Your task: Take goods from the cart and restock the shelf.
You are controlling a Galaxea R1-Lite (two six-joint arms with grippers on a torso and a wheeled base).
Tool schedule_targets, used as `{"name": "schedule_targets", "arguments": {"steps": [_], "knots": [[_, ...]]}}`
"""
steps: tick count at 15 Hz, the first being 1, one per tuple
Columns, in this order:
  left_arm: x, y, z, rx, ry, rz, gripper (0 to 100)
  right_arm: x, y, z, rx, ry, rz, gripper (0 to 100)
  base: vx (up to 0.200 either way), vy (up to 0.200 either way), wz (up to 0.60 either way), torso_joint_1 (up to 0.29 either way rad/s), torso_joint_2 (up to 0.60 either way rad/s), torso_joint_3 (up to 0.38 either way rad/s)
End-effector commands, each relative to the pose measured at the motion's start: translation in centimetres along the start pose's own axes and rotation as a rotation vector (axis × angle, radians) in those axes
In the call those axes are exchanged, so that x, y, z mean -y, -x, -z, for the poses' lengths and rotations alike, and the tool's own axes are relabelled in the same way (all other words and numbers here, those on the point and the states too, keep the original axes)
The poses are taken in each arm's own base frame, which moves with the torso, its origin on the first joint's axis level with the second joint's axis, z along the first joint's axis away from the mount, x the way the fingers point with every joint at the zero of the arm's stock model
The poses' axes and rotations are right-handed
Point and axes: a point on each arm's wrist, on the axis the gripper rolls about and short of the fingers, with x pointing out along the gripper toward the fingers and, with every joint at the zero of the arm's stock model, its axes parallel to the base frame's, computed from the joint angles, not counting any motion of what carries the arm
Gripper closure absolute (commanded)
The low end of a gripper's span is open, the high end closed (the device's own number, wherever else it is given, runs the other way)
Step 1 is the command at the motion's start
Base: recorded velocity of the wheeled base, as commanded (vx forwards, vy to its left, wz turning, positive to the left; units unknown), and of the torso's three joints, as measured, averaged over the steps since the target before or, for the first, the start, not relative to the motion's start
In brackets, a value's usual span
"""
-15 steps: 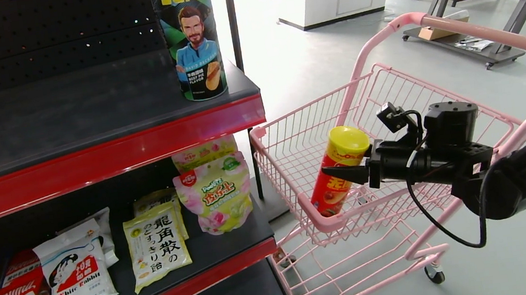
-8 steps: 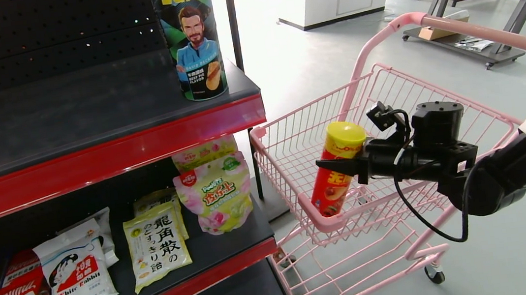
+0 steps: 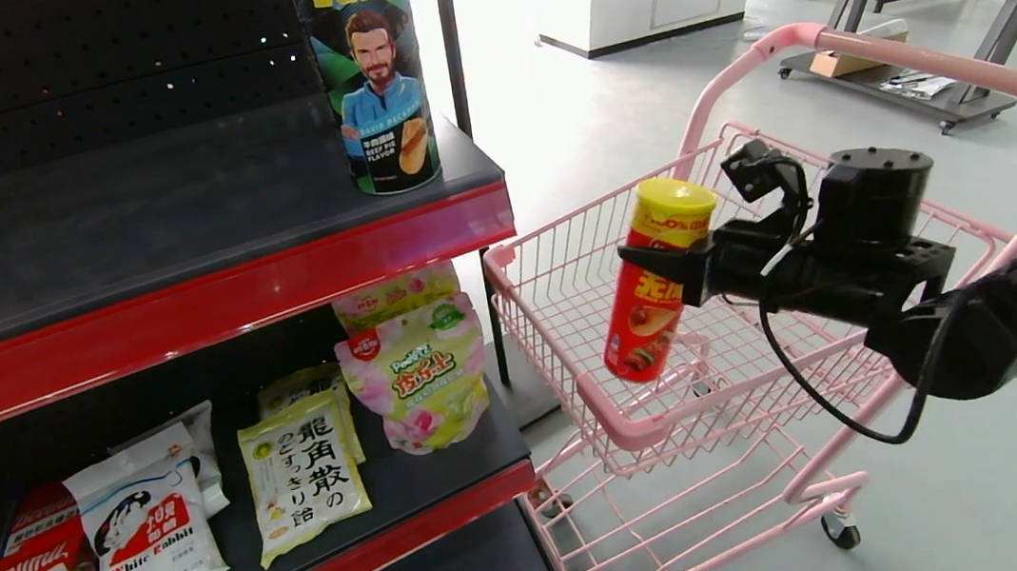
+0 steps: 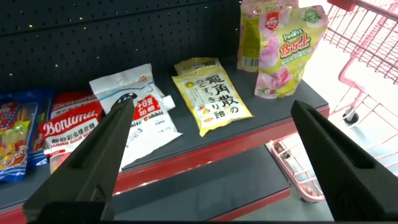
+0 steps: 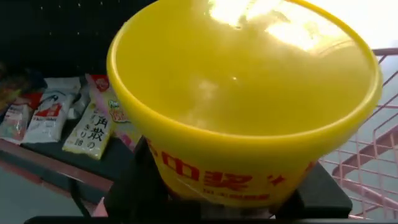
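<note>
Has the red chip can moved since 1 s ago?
Yes. The red chip can, clamped in the right gripper, has risen: its base sat low behind the front rim of the cart, and now hangs above it.

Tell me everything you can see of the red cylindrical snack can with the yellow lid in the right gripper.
The red cylindrical snack can is a tall tube, seemingly cardboard, with yellow print and a closed yellow plastic lid. The right gripper is shut on its upper part, just under the lid. The can hangs slightly tilted over the pink wire cart, and its base appears to touch nothing.
</note>
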Motion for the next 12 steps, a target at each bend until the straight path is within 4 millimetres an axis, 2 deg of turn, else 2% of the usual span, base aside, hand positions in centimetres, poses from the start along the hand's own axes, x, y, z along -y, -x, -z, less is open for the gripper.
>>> {"name": "schedule_targets", "arguments": {"steps": [1, 2, 3, 4, 5, 7, 9, 10, 12], "knots": [[0.0, 0.0, 0.0, -0.001, 0.0, -0.002, 0, -2.5, 5.2, -7.3, 0.151, 0.058, 0.08, 100, 0.0, 0.0, 0.0, 0.0, 0.0, 0.0], [0.0, 0.0, 0.0, -0.001, 0.0, 0.0, 0, -3.7, 7.2, -8.8, 0.172, 0.058, 0.143, 100, 0.0, 0.0, 0.0, 0.0, 0.0, 0.0], [0.0, 0.0, 0.0, -0.001, 0.0, 0.0, 0, -4.3, 8.1, -9.4, 0.177, 0.056, 0.167, 100, 0.0, 0.0, 0.0, 0.0, 0.0, 0.0], [0.0, 0.0, 0.0, -0.001, 0.0, -0.002, 0, -6.3, 11.0, -10.9, 0.159, 0.039, 0.208, 100, 0.0, 0.0, 0.0, 0.0, 0.0, 0.0], [0.0, 0.0, 0.0, -0.001, 0.0, -0.002, 0, -7.6, 12.6, -11.4, 0.144, 0.027, 0.199, 100, 0.0, 0.0, 0.0, 0.0, 0.0, 0.0], [0.0, 0.0, 0.0, -0.001, 0.0, 0.0, 0, -9.7, 16.7, -10.6, 0.022, 0.002, 0.207, 100, 0.0, 0.0, 0.0, 0.0, 0.0, 0.0], [0.0, 0.0, 0.0, -0.001, 0.0, 0.0, 0, -10.6, 19.5, -8.8, -0.062, 0.018, 0.221, 100, 0.0, 0.0, 0.0, 0.0, 0.0, 0.0], [0.0, 0.0, 0.0, -0.001, 0.0, 0.0, 0, -10.7, 20.4, -7.7, -0.087, 0.04, 0.242, 100, 0.0, 0.0, 0.0, 0.0, 0.0, 0.0], [0.0, 0.0, 0.0, -0.001, 0.0, 0.0, 0, -10.6, 20.8, -7.4, -0.089, 0.065, 0.273, 100, 0.0, 0.0, 0.0, 0.0, 0.0, 0.0]]}}
